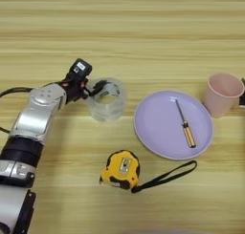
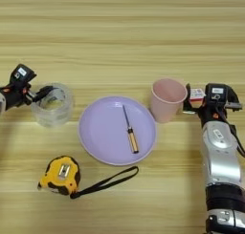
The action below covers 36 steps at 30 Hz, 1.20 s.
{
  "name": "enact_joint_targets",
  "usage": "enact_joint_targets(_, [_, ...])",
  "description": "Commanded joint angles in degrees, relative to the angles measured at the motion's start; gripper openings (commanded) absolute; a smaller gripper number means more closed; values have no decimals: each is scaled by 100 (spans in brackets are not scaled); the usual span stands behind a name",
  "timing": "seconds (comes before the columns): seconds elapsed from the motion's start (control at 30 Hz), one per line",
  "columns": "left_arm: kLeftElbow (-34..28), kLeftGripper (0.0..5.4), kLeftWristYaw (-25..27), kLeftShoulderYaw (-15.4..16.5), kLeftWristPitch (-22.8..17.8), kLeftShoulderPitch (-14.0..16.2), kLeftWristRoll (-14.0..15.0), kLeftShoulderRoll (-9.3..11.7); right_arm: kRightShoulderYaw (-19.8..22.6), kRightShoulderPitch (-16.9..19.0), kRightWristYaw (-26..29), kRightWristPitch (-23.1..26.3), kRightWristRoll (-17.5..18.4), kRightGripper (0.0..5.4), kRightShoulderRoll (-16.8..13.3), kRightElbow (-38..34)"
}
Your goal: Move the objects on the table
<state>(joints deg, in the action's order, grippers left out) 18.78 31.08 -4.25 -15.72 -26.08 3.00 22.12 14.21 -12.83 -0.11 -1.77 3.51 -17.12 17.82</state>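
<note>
A wide roll of clear tape [image 1: 108, 103] stands on the wooden table [image 1: 143, 27] left of centre. My left gripper [image 1: 97, 88] is at the roll's left rim, its black fingers part open across the wall of the roll. The yellow-and-black tape measure [image 1: 120, 169] lies nearer me, and its black strap [image 1: 167, 175] trails off to the right. My right gripper [image 2: 191, 104] is at the right side, just beside a pink cup [image 2: 167, 99].
A lilac plate [image 2: 98, 132] sits in the middle with a small yellow-handled screwdriver [image 2: 129, 131] lying on it. The pink cup stands upright at the plate's right edge. Bare wood stretches across the far half of the table.
</note>
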Motion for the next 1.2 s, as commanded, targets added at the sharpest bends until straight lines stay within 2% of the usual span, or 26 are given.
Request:
enact_joint_targets(0.03, [-549,421,11,147,-209,279,203,-41,-12,35,40,64,-8,540,-4,-30])
enact_joint_targets(0.2, [-1017,471,61,252,-292,495,434,-132,-2,31,52,55,-11,540,-6,-16])
enact_joint_targets(0.43, [-1068,532,-120,307,-168,468,501,-283,18,37,47,31,-7,540,-11,-12])
enact_joint_targets(0.63, [-971,537,-385,522,101,423,548,-523,48,73,37,26,-7,540,-30,-84])
enact_joint_targets(0.73, [-877,537,-591,638,351,338,545,-654,52,78,47,15,-8,540,-37,-75])
enact_joint_targets(0.83, [-587,537,-910,759,913,172,410,-739,61,81,57,2,-3,540,-47,-62])
enact_joint_targets(0.97, [122,537,-1487,984,1558,-173,316,-908,76,84,72,-19,6,540,-62,-34])
enact_joint_targets(1.07, [796,537,-1952,1133,2065,-441,320,-1156,103,95,82,-36,13,540,-74,-25])
enact_joint_targets(1.13, [1085,537,-2131,1202,2264,-490,361,-1285,118,100,94,-40,14,540,-78,-21])
enact_joint_targets(1.2, [1329,537,-2250,1251,2497,-515,340,-1317,131,101,110,-43,17,540,-85,-13])
